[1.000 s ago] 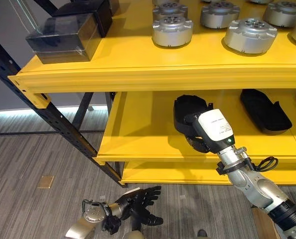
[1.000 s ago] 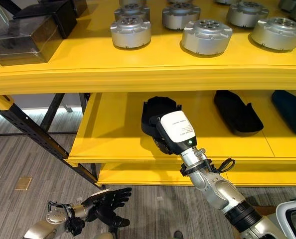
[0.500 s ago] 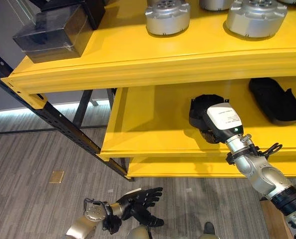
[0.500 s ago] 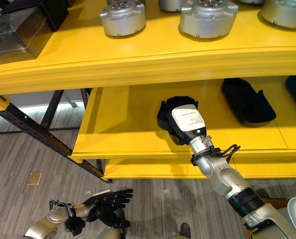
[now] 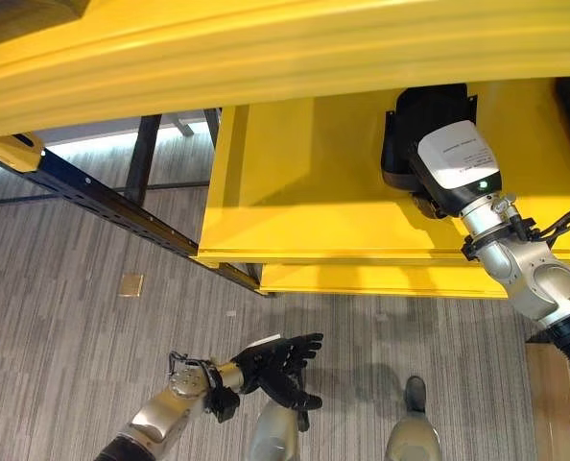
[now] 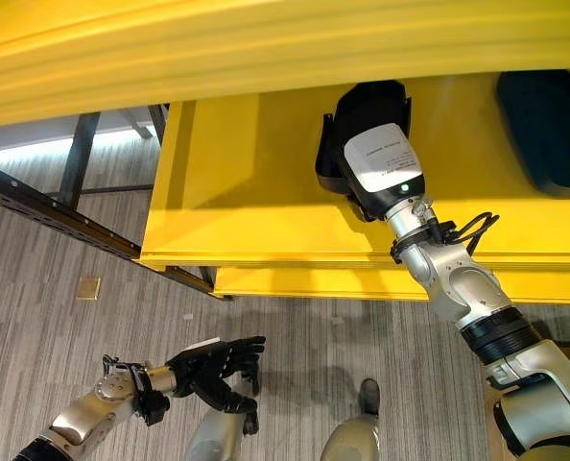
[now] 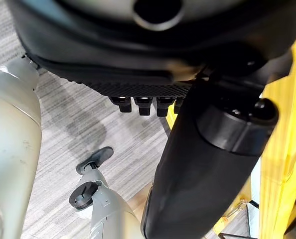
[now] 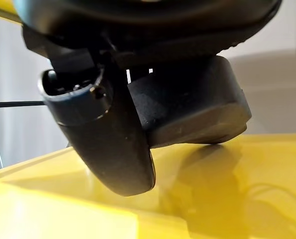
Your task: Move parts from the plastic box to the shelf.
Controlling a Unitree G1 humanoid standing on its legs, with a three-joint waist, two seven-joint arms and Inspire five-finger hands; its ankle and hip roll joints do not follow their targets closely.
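1. The robot's right hand, under a white-labelled wrist module, reaches over the front edge of the lower yellow metal shelf; it holds a black moulded plastic part just above the shelf surface, a little back from that front edge.
2. In the right wrist view the thumb hangs just above the yellow surface with the part behind it; the fingers still clasp the part.
3. A second dark part lies further along the same shelf toward its right end, well apart from the first.
4. The left hand hangs low over the grey wood-grain floor, fingers spread and relaxed, holding nothing.
5. Over the last second the whole view has tilted downward, so the upper shelf's contents have left the frame; the part itself has moved down with the right hand; this suggests the placement is nearly done, with release and withdrawal probably next.
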